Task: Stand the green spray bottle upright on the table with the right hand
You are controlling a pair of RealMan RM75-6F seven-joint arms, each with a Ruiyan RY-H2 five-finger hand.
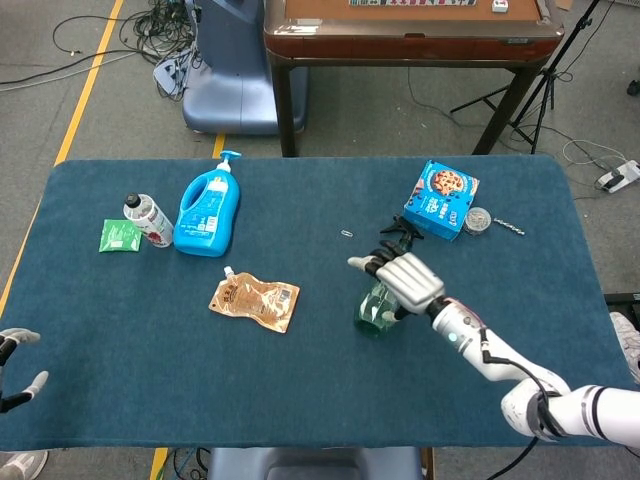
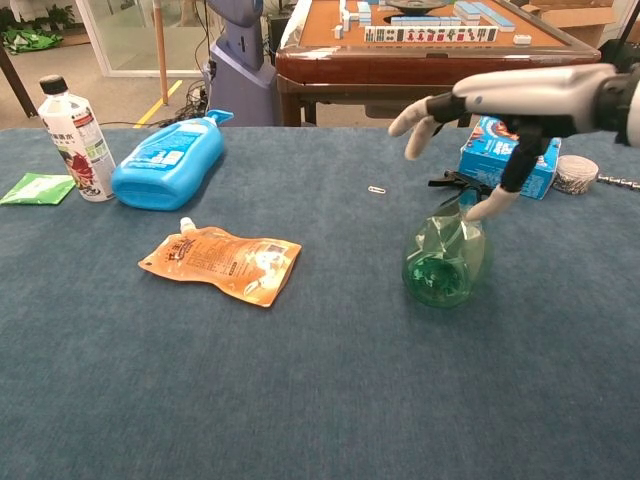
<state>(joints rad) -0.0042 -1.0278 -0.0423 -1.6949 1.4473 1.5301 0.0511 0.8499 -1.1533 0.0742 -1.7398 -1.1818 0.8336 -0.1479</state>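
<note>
The green spray bottle (image 1: 372, 308) lies on its side on the blue table right of centre. Its round base (image 2: 445, 262) faces me and its black sprayer head (image 2: 455, 183) points away toward the cookie box. My right hand (image 1: 408, 278) hovers over the bottle's far half with fingers spread. In the chest view the right hand (image 2: 510, 95) is raised above the bottle, and only its thumb tip reaches down by the neck; it grips nothing. My left hand (image 1: 15, 372) shows at the table's near left edge, fingers apart and empty.
An orange pouch (image 1: 255, 300) lies left of the bottle. A blue detergent bottle (image 1: 208, 213), a white bottle (image 1: 148, 220) and a green packet (image 1: 120, 235) sit at the far left. A blue cookie box (image 1: 440, 200) and a round tin (image 1: 478, 219) are just beyond the sprayer.
</note>
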